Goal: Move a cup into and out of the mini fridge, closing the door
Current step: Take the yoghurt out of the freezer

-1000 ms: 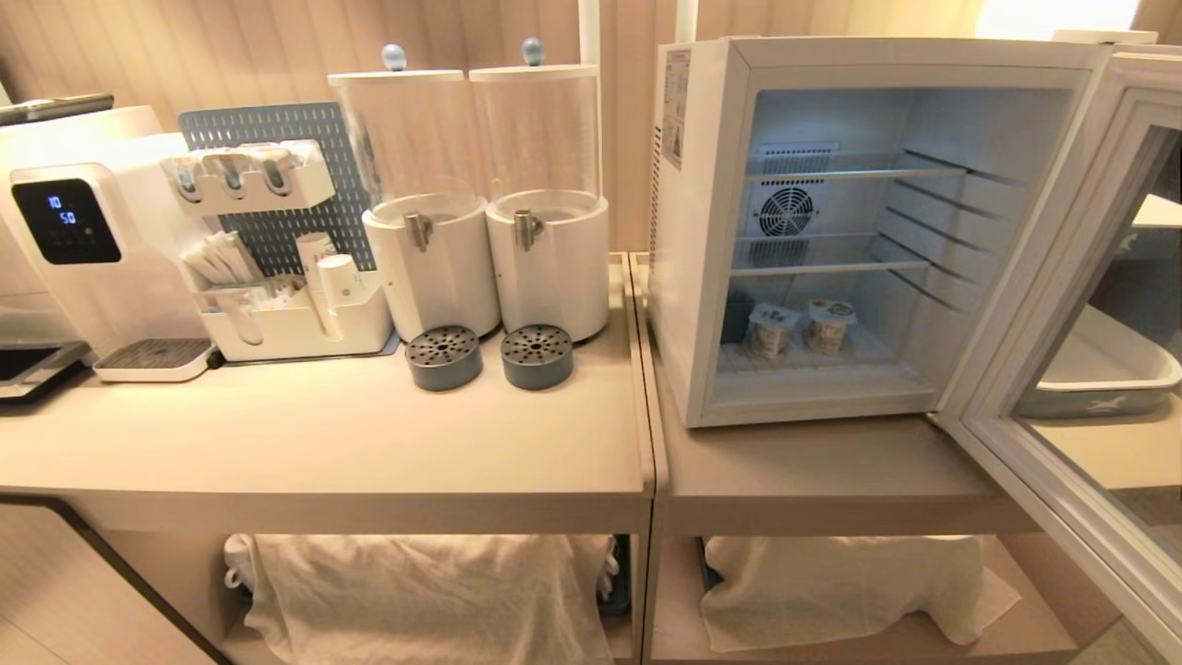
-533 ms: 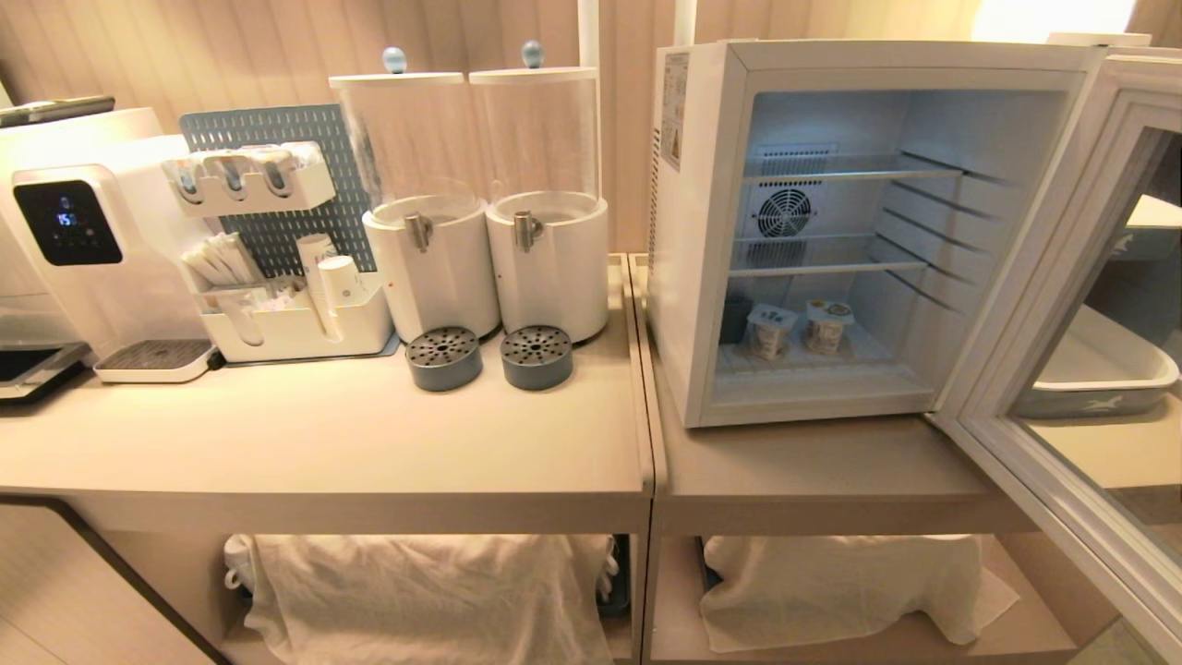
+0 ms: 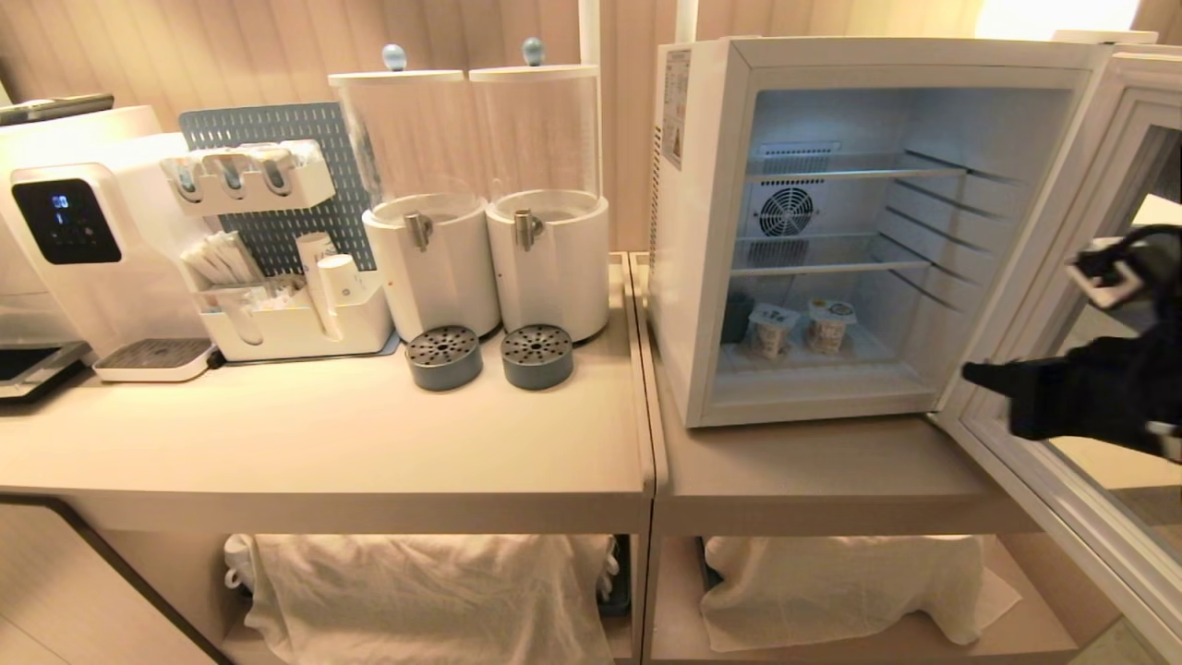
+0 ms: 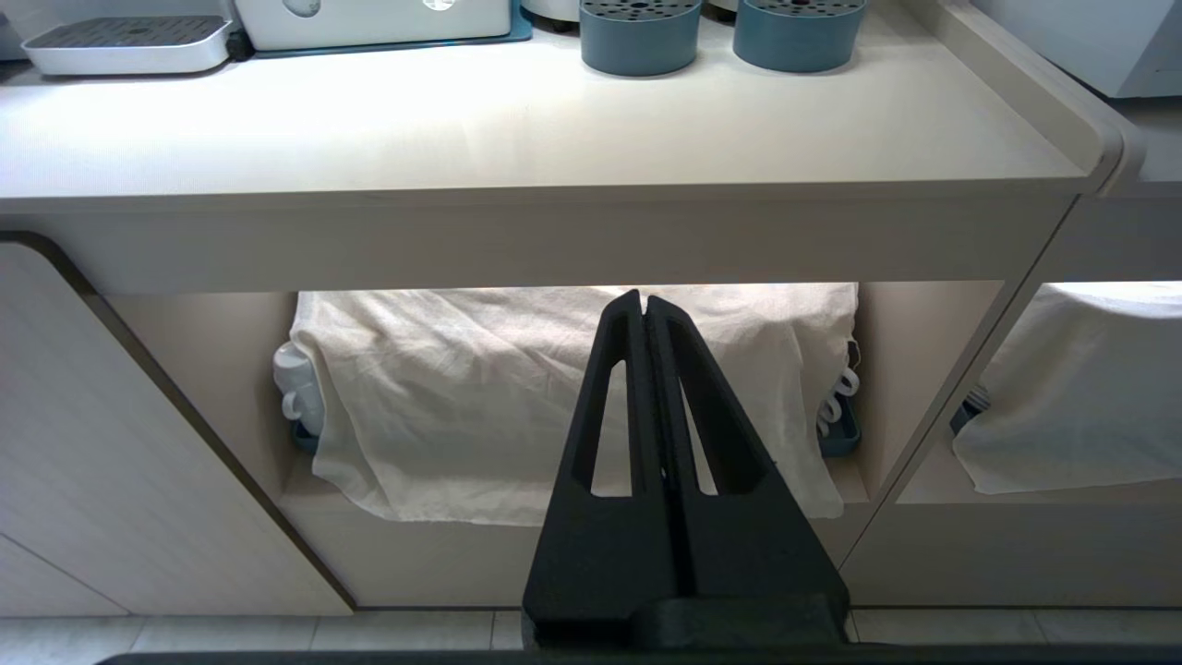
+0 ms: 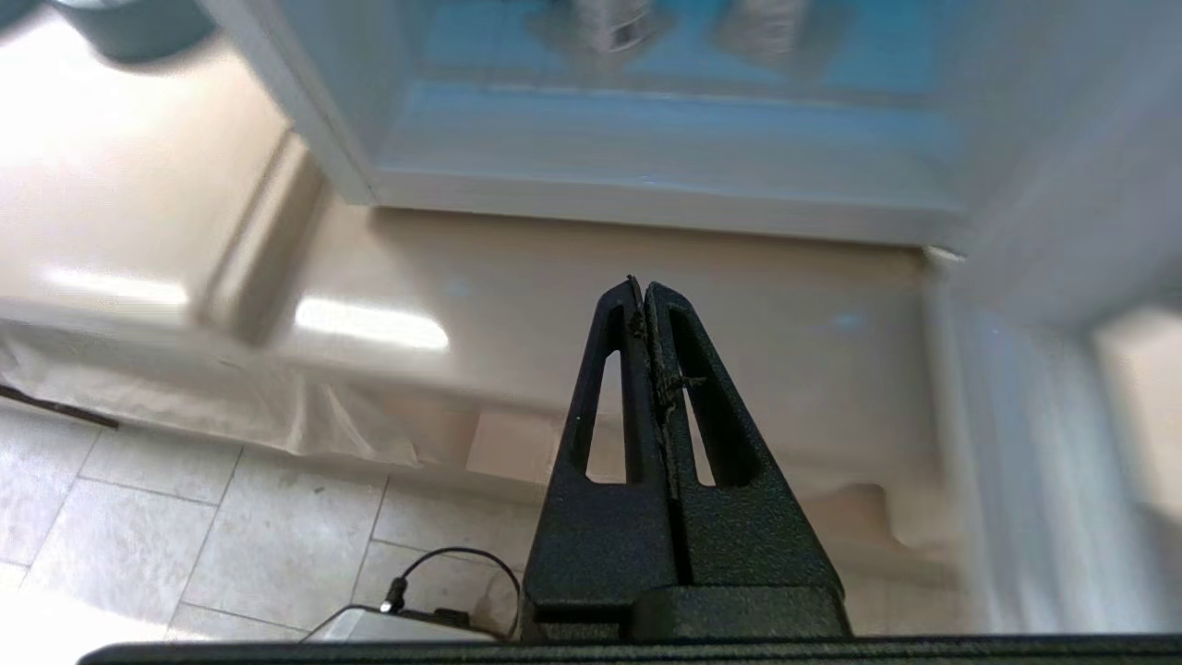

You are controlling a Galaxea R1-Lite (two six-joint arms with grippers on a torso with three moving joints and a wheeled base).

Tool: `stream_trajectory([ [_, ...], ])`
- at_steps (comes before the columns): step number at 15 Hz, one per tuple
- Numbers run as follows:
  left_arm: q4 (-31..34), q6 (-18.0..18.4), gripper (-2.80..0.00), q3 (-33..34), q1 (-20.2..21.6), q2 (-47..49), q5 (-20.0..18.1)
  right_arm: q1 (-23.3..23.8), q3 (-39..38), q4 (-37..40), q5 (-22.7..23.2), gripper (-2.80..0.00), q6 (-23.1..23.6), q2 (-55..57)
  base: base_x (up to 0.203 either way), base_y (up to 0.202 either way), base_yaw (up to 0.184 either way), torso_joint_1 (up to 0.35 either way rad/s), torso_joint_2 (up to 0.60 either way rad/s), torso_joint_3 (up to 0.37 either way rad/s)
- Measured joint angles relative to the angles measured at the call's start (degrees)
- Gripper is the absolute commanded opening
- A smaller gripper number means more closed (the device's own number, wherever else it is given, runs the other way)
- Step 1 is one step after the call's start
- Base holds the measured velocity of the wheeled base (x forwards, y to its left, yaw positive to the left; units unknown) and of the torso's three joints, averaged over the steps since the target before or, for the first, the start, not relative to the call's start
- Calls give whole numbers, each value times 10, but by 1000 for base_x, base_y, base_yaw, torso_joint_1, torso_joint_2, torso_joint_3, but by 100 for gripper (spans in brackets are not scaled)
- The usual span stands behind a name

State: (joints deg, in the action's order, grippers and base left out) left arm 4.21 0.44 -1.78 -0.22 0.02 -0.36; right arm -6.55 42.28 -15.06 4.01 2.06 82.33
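The right gripper, fingers pressed together and empty, hangs beside the open door. Ahead of its tip stands the mini fridge on the desk; two cups sit inside. The left gripper is likewise closed, below the desk edge.

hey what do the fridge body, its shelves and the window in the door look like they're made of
The mini fridge body looks like white painted metal or plastic: smooth, glossy, with side vent slots. Which one, I cannot tell. Its shelves look like clear glass or plastic sheets, with a pale front edge. The door window appears to be glass, since things behind it show through; its pale frame looks like plastic.
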Motion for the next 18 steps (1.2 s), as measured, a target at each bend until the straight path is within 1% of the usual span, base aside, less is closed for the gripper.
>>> stream_trajectory([
  [3,0,-2,-280,0,1,0,0,-24,2,-202,-9,-280,15,190,0,0,0,0,0,0],
  [5,0,-2,-280,0,1,0,0,-42,29,-334,-45,-280,35,302,0,0,0,0,0,0],
  [6,0,-1,-280,0,1,0,0,-49,60,-387,-68,-280,44,351,0,0,0,0,0,0],
  [7,0,-1,-280,0,0,0,0,-56,94,-423,-88,-280,51,390,0,0,0,0,0,0],
  [8,0,-1,-280,0,0,0,0,-59,126,-436,-100,-280,55,420,0,0,0,0,0,0],
  [9,0,-1,-280,0,0,0,0,-62,160,-428,-108,0,57,449,0,0,0,0,0,0],
  [11,0,-2,-280,0,1,0,0,-62,221,-397,-129,0,58,492,0,0,0,0,0,0],
  [13,0,-2,-280,0,1,0,0,-62,268,-363,-140,0,59,525,0,0,0,0,0,0],
  [15,0,-2,-280,0,0,0,0,-62,298,-345,-142,0,58,548,0,0,0,0,0,0],
  [18,0,-2,-280,0,1,0,0,-61,318,-337,-141,0,58,563,0,0,0,0,0,0],
])
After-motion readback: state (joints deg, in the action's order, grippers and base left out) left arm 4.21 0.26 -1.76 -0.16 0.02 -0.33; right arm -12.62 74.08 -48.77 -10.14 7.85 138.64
